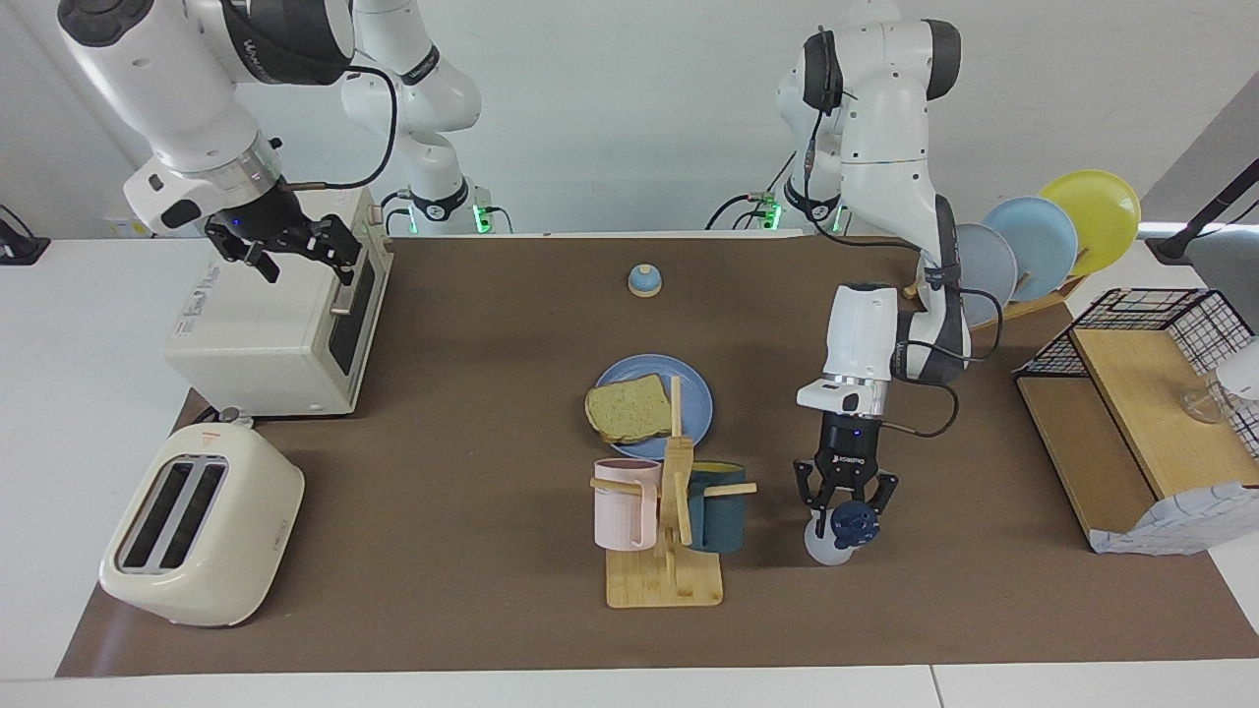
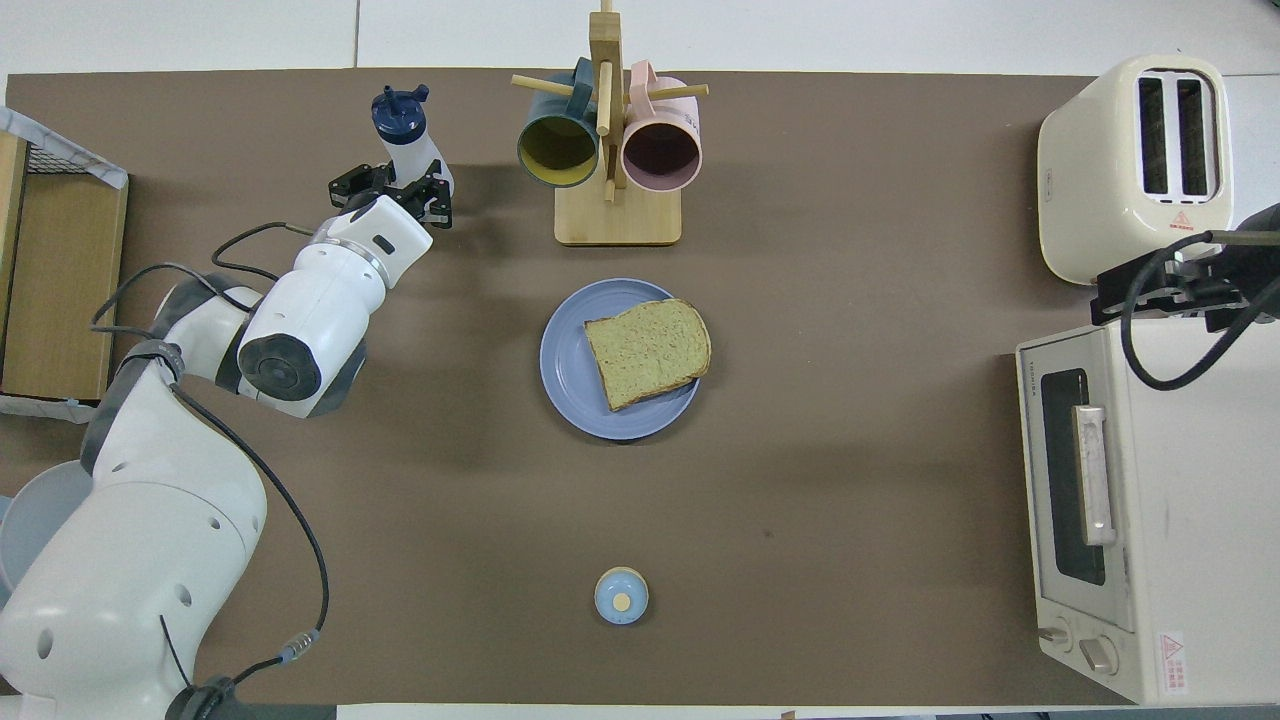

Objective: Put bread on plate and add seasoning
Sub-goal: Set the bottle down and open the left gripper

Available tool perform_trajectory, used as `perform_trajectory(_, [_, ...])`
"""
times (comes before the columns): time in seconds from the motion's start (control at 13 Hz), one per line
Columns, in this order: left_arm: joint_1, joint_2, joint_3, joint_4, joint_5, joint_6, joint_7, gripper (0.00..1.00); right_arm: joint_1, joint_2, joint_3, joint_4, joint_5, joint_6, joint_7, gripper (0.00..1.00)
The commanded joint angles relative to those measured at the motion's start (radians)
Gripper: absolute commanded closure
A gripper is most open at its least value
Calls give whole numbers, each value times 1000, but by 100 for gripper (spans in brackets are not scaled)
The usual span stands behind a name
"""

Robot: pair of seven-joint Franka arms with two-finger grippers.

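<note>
The bread (image 1: 628, 408) (image 2: 647, 351) lies on the blue plate (image 1: 694, 386) (image 2: 565, 372) at the middle of the table. The seasoning (image 1: 834, 536) (image 2: 408, 135), a white bottle with a navy cap, is farther from the robots than the plate, beside the mug rack toward the left arm's end. My left gripper (image 1: 846, 503) (image 2: 398, 178) reaches in at a slant and is shut on the bottle's body, which leans a little; its base is at the mat. My right gripper (image 1: 295, 252) (image 2: 1165, 288) waits open over the toaster oven, holding nothing.
A wooden rack (image 1: 669, 551) (image 2: 615, 200) with a pink and a teal mug stands between plate and table edge. A bell (image 1: 644, 281) (image 2: 621, 596) sits near the robots. Toaster (image 1: 202, 526), toaster oven (image 1: 270, 324), plate rack (image 1: 1043, 246) and wire shelf (image 1: 1141, 413) line the ends.
</note>
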Motion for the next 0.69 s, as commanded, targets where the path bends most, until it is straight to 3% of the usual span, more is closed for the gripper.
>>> perform_trajectory(0.0, [19, -3, -4, -38, 23, 12, 0, 95, -10, -19, 3, -22, -2, 3, -20, 0])
perform_trajectory(0.46, [26, -11, -4, -64, 23, 12, 0, 71, -9, -19, 3, -22, -2, 3, -20, 0])
perform_trajectory(0.62, [26, -13, -4, -74, 23, 12, 0, 53, -10, -19, 3, -22, -2, 3, -20, 0])
